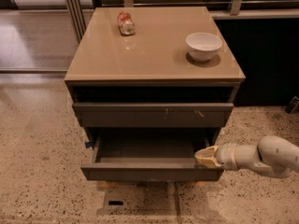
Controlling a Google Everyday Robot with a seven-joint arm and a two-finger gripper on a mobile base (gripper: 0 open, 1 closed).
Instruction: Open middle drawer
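Note:
The middle drawer [149, 171] is a dark grey, handleless drawer, pulled out from the cabinet so that its shallow grey interior [145, 148] shows. My gripper [203, 156] comes in from the right on a pale arm. It sits at the right end of the drawer's front edge, touching or just above the rim. The wider grey front with pale scratch marks [152, 113] above it stays closed.
The cabinet's tan top [154, 64] carries a white bowl [203, 45] at the right and a can lying on its side [125, 23] at the back left. Speckled floor surrounds the cabinet. A dark wall stands to the right, with railing behind.

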